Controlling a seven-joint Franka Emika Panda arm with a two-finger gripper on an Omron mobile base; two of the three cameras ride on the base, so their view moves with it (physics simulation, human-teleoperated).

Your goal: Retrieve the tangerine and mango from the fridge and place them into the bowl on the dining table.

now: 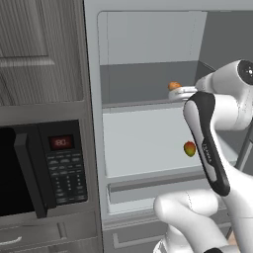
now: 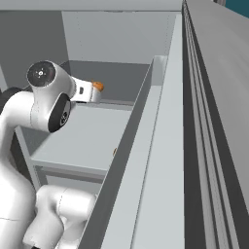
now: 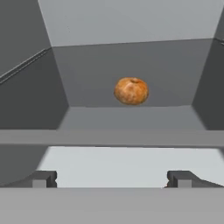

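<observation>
My fingers (image 3: 111, 179), spread fully and empty, face the open fridge (image 1: 148, 49). The tangerine (image 3: 131, 91) rests on the upper shelf, dead ahead near twelve o'clock, still apart; the mango (image 1: 189, 148) lies one shelf below.

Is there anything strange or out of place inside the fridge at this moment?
Nothing stands out. The tangerine sits upright on the upper shelf of the fridge, the mango lies on the shelf below, and the open hand faces the tangerine without touching it.
</observation>
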